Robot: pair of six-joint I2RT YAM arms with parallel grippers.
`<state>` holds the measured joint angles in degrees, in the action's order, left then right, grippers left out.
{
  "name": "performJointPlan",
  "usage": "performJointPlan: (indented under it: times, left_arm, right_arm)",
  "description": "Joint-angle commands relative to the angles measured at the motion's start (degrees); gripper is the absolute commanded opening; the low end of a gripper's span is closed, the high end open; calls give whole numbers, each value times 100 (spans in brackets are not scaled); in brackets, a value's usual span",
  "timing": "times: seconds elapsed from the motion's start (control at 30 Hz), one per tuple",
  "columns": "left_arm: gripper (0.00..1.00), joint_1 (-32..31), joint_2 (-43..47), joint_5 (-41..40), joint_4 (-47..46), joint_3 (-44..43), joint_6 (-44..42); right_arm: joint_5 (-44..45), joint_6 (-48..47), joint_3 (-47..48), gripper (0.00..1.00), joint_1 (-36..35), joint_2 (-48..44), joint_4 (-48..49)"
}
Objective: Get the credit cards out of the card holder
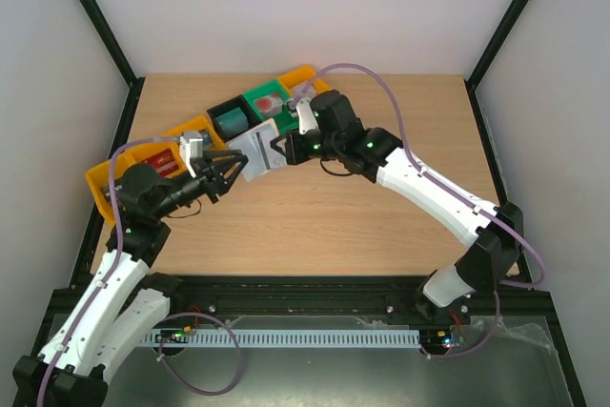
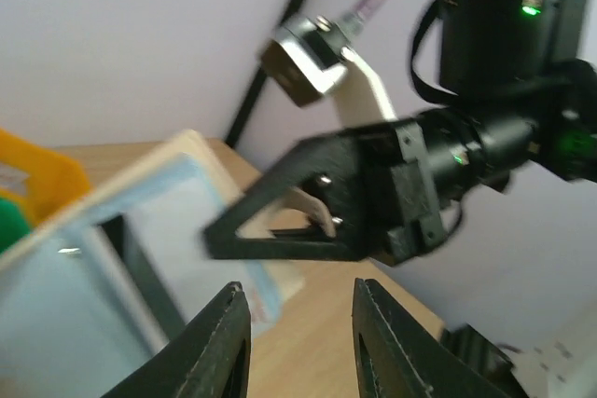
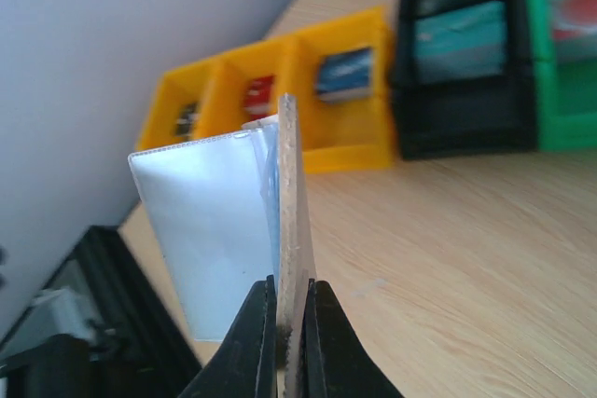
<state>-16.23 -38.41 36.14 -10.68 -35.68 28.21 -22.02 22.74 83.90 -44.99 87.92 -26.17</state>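
The right gripper is clamping the card holder and holding it up on edge. In the right wrist view its two fingers are pinching together on the beige cover. The holder's other half is swinging open toward 9 o'clock and showing a light blue pocket. The credit cards are not showing as separate things; a pale edge is peeking out at the top of the pocket, but I cannot tell what it is.

In the top view the holder is sitting at about 11 o'clock from the middle of the table, just in front of a slanted row of bins. The right gripper is meeting it from 3 o'clock. The left gripper is hovering at its 8 o'clock side, very near it, with the jaws spread apart on nothing. In the left wrist view both of its fingers are standing wide, and the holder's blue inside is facing them at 10 o'clock.

Behind the holder the yellow bins are running off toward 9 o'clock, with a black bin and a green bin toward 12 o'clock.
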Motion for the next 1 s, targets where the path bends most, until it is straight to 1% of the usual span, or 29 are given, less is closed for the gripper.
performJointPlan:
  times: [0.0, 0.1, 0.17, 0.23, 0.3, 0.4, 0.53, 0.63, 0.7, 0.73, 0.77, 0.87, 0.9, 0.97]
  left_arm:
    - [33, -170, -62, 1069, -627, 77, 216]
    - [35, -175, -201, 991, -447, 84, 333]
    - [38, -117, -299, 885, -467, 172, 730]
    - [39, -17, -385, 890, -658, 304, 1072]
    - [41, 99, -398, 794, -671, 299, 1226]
    - [43, 155, -409, 991, -1062, 321, 1442]
    - [45, 164, -419, 1261, -1527, 340, 1699]
    - [45, 181, -405, 1448, -1708, 349, 1793]
    - [40, 185, -368, 1493, -1743, 357, 1794]
    - [35, 186, -361, 1548, -1831, 364, 1800]
    - [29, 186, -360, 1615, -1959, 388, 1816]
    - [5, 185, -345, 1764, -2217, 400, 1821]
    - [3, 188, -343, 1803, -2247, 397, 1806]
    - [2, 190, -305, 1930, -2355, 395, 1802]
  right_arm:
    - [-1160, 148, -162, 2, -10, -153, 952]
    - [-1529, 51, -278, 2, -22, -296, 1088]
    - [-1793, -46, -375, 2, -24, -458, 1196]
    - [-2175, -41, -557, 2, -20, -667, 1532]
    - [-2522, 4, -734, 2, -19, -846, 1931]
    - [-2753, -23, -841, 2, -11, -970, 2093]
    - [-3180, 117, -943, 2, 1, -1011, 2558]
    - [-3478, 190, -964, 2, 4, -1047, 2818]
    - [-3694, 314, -1040, 2, 13, -1084, 3094]
    - [-3718, 374, -1068, 2, 11, -1092, 3214]
    - [-3692, 420, -1087, 2, 14, -1075, 3284]
    - [-3657, 512, -1110, 2, 9, -972, 3314]
    - [-3671, 533, -1117, 2, 8, -946, 3319]
    - [-3651, 538, -1141, 2, 13, -962, 3360]
